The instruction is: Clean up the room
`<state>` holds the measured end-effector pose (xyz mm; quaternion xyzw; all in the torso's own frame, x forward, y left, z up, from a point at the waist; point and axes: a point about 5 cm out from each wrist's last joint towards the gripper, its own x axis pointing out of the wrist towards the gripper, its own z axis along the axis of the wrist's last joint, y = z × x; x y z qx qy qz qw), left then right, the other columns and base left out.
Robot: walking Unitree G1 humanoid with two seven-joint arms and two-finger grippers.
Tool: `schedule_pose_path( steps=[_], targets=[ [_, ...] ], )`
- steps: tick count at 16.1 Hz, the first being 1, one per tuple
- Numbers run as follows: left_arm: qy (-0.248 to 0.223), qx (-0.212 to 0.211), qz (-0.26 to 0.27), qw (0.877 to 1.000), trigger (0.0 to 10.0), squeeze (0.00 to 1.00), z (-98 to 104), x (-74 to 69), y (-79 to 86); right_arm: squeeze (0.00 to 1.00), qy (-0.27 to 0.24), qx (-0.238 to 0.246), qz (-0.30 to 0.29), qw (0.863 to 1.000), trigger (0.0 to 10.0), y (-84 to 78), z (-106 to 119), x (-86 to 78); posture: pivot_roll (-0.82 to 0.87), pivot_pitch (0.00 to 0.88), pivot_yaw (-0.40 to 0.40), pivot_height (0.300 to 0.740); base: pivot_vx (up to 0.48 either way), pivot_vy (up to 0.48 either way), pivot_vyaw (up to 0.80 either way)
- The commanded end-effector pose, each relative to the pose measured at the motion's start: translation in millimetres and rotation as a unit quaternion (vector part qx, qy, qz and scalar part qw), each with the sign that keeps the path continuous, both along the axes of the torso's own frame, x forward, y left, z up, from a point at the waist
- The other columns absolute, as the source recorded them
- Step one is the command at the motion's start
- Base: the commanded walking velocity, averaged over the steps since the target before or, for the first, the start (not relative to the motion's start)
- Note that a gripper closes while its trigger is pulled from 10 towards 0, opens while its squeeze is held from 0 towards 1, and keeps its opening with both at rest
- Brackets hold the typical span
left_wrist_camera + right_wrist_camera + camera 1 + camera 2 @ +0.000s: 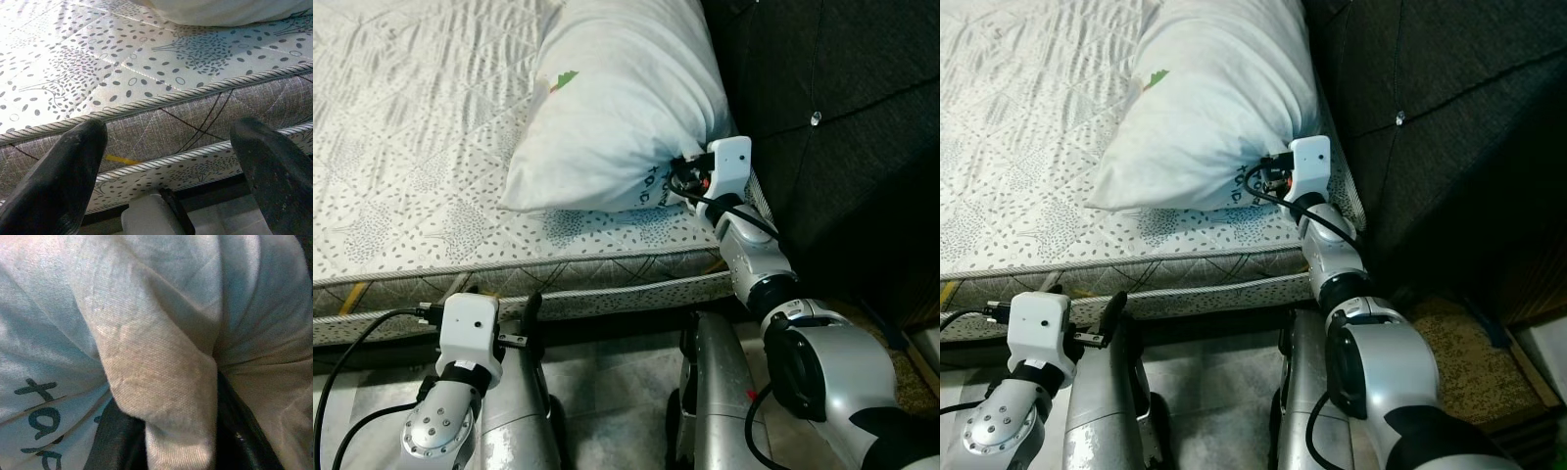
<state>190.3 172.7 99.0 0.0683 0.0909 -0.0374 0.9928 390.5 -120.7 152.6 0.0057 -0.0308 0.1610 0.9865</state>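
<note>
Gripping pillow, right claw, headboard beside

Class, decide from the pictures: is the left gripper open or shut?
Open. In the left wrist view, the left gripper has its two black fingers spread wide apart, with the mattress edge showing between them, holding nothing.

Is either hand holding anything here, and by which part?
The right hand pinches a fold of fabric at the lower corner of the white pillow, near the headboard. The left hand is open with nothing in it, below the mattress edge.
</note>
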Motion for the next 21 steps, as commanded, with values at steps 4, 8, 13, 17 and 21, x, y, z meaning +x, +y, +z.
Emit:
schedule_pose_path(
  steps=[4,8,13,17,21],
  targets=[
    [0.002,0.002,0.008,1.000,10.0,0.00,-1.4,-2.4,-0.1,0.00,0.005,0.019,0.006,1.000,0.0,4.7,6.2,3.2,0.24,0.200,-0.037,0.506,0.000,0.000,0.00],
    [0.001,0.003,0.009,1.000,10.0,0.00,-3.0,1.1,-0.3,0.00,0.023,0.079,-0.033,0.996,0.0,-7.8,-2.1,1.1,0.23,0.184,-0.037,0.506,0.000,0.000,0.00],
    [-0.001,-0.003,0.000,1.000,10.0,0.00,-7.0,10.7,-6.4,0.00,0.014,0.084,-0.086,0.993,0.0,-52.0,-12.9,-8.3,0.18,0.151,-0.029,0.506,0.000,0.000,0.00],
    [-0.012,-0.006,-0.017,1.000,10.0,0.00,-8.5,28.7,-9.9,0.00,-0.028,0.041,-0.189,0.981,0.0,-103.8,-15.4,-28.1,0.12,0.100,0.001,0.506,0.000,0.000,0.00],
    [-0.022,-0.010,-0.027,0.999,10.0,0.00,-8.7,38.7,-14.1,0.00,-0.045,0.016,-0.227,0.973,0.0,-129.9,-22.5,-64.2,0.09,0.080,0.001,0.506,0.000,0.000,0.00]
  ],
)
